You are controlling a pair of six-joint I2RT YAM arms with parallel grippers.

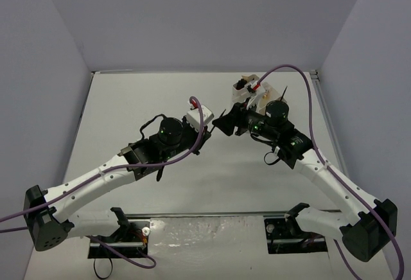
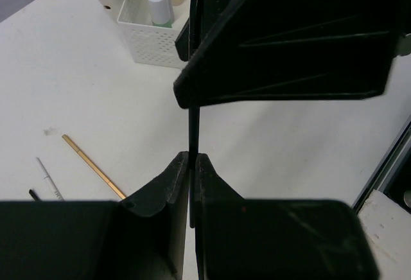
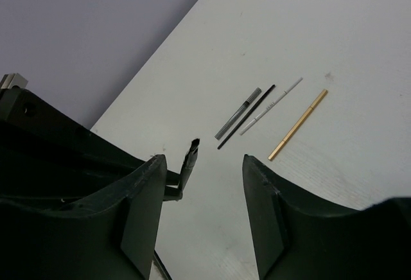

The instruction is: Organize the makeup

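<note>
Gold pencil [image 3: 297, 124], wrist views only

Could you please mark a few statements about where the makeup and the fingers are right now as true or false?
1. The left fingers are shut on a thin black pencil. True.
2. The gold pencil stands in the box. False: it lies flat on the table.
3. Bottles stand upright in the white perforated box. True.
4. The right fingers are clamped on the white pencil. False: they stand apart, and the white pencil lies on the table beside the gold one.
</note>
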